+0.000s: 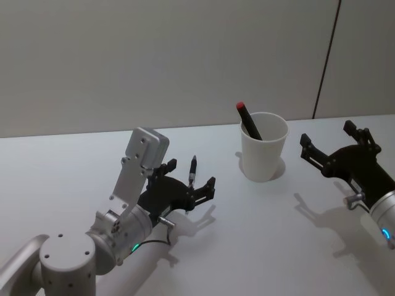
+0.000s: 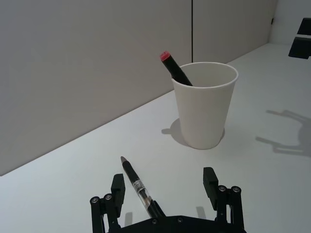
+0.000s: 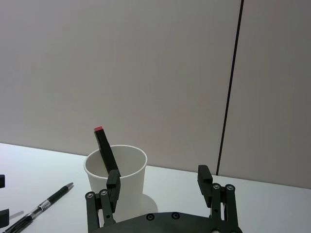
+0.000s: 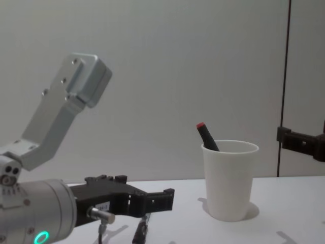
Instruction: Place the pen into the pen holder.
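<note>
A black pen (image 1: 192, 170) with a clear section lies on the white table, its tip toward the wall. My left gripper (image 1: 191, 175) is low over it and open, with the pen (image 2: 138, 187) between the fingers (image 2: 117, 187), nearer one of them and untouched. In the chest view the pen (image 4: 141, 229) shows under the left gripper (image 4: 147, 192). The pen holder (image 1: 264, 147), a white paper cup, stands upright to the right with a red-capped black marker (image 1: 247, 120) leaning inside. My right gripper (image 1: 327, 133) hovers open just right of the pen holder (image 3: 130, 170).
A plain wall runs along the table's far edge close behind the cup (image 2: 205, 104). Bare tabletop (image 1: 259, 234) stretches between the two arms and in front of the cup. A dark vertical seam (image 1: 327, 58) marks the wall at the right.
</note>
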